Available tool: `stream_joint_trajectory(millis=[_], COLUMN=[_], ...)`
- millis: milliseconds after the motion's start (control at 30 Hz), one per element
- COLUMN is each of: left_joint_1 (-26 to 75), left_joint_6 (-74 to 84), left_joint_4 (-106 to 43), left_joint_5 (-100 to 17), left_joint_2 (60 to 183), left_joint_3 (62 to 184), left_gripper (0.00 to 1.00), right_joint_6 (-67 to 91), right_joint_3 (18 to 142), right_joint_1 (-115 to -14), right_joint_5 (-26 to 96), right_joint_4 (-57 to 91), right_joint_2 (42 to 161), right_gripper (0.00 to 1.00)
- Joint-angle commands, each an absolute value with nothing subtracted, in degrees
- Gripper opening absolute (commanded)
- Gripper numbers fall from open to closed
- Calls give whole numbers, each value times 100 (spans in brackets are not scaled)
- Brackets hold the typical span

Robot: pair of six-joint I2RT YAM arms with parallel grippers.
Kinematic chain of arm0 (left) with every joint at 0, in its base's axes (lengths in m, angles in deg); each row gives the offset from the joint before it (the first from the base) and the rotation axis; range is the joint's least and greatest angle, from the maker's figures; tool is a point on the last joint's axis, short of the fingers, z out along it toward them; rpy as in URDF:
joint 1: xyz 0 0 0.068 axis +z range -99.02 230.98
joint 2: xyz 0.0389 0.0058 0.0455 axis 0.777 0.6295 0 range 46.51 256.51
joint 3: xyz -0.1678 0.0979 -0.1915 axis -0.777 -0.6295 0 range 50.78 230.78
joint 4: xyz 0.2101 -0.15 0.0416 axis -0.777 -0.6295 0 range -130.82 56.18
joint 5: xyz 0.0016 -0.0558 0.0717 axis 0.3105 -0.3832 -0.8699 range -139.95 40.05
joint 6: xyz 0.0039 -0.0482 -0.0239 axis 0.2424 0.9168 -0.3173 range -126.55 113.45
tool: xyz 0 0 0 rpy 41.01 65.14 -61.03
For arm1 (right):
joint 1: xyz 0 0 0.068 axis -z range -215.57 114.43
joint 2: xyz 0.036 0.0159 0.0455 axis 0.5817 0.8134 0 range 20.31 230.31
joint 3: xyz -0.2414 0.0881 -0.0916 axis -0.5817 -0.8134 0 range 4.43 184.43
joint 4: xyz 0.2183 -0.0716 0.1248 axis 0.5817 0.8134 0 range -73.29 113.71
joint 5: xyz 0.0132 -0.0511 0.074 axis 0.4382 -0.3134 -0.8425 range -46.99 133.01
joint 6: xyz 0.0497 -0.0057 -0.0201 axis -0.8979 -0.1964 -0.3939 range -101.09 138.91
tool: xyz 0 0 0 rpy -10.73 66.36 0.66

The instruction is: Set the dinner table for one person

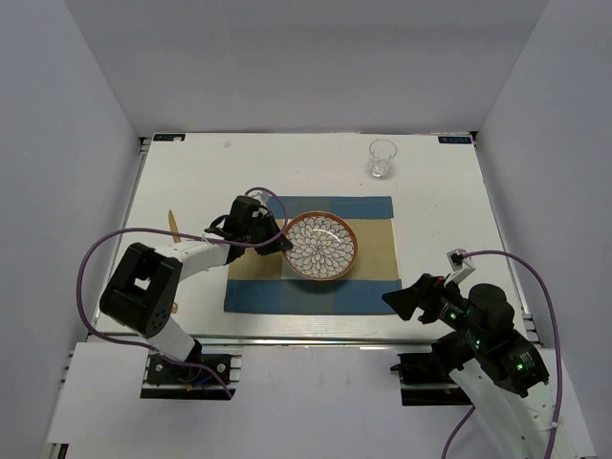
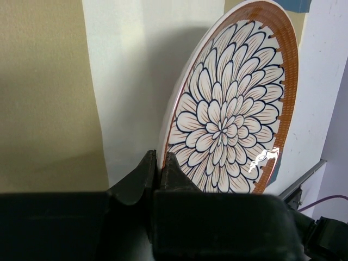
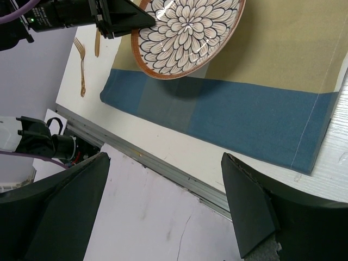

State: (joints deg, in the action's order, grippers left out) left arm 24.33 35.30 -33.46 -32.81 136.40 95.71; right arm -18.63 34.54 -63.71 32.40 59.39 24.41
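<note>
Near the right of the near edge, the right gripper (image 1: 402, 298) is held wide open and empty. At the middle of the dinner table (image 1: 191, 182), a flowered plate (image 1: 322, 246) is clamped at its left rim by the left gripper (image 1: 284, 244), over a checked placemat (image 1: 373, 287). A glass (image 1: 382, 158) is seen near the far right corner.

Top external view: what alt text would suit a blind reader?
The left gripper pinches the rim of a round flower-patterned plate over a blue-and-tan cloth placemat. A clear glass stands on the white table behind; the right gripper hangs open.
</note>
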Motion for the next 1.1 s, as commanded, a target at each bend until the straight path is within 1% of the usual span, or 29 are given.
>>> stream_joint_trajectory(millis=[0,67,133,167,200,267,300,367,400,467,500,533,633,800,867,900,933,1000,1033,1067], left_joint_1=[2409,2409,2409,2409,2409,2409,2409,2409,2409,2409,2409,2409,2409,2409,2409,2409,2409,2409,2409,2409], left_joint_6=[3626,3652,3669,3670,3670,3705,3713,3749,3775,3810,3810,3810,3810,3933,3968,4012,4038,4013,3995,3969], left_joint_4=[-2556,-2574,-2547,-2521,-2495,-2494,-2494,-2555,-2573,-2635,-2661,-2731,-3292,-4312,-4857,-5050,-5470,-5911,-6409,-6658], left_joint_5=[-2921,-2983,-2983,-2957,-2930,-2877,-2869,-2939,-3000,-3254,-3307,-3386,-3694,-4572,-4810,-5150,-5267,-5565,-5680,-5785], left_joint_2=[13625,13677,13721,13721,13739,13765,13722,13652,13599,13344,13248,13116,12827,12255,12061,11852,11754,11551,11498,11472], left_joint_3=[9666,9631,9596,9596,9579,9570,9570,9535,9508,9386,9359,9350,9420,9561,9622,9718,9780,9947,10174,10298], left_gripper=[0,0,4,8,17,25,33,41,50,61,88,98,98,98,98,98,98,98,98,98], right_joint_6=[-1827,-1810,-1783,-1766,-1766,-1748,-1757,-1748,-1748,-1748,-1748,-1748,-1748,-1757,-1766,-1766,-1766,-1626,-1581,-1538], right_joint_3=[3607,3642,3669,3695,3695,3695,3686,3678,3677,3677,3669,3660,3642,3598,3581,3581,3598,3651,3782,3905], right_joint_1=[-6361,-6369,-6369,-6361,-6361,-6361,-6352,-6361,-6369,-6378,-6361,-6361,-6369,-6352,-6361,-6369,-6361,-6361,-6352,-6352], right_joint_5=[3264,3272,3281,3281,3290,3290,3290,3273,3272,3264,3272,3272,3220,3202,3342,3421,3483,3492,3501,3570], right_joint_4=[5873,5881,5899,5908,5908,5890,5899,5881,5864,5846,5820,5820,5706,5329,4951,4828,4696,4187,4037,3827], right_joint_2=[2418,2453,2453,2471,2462,2462,2479,2497,2506,2523,2523,2541,2585,2804,3137,3321,3767,4279,4873,5183], right_gripper=[89,89,89,89,89,89,89,89,89,89,89,89,89,89,89,89,89,89,89,89])
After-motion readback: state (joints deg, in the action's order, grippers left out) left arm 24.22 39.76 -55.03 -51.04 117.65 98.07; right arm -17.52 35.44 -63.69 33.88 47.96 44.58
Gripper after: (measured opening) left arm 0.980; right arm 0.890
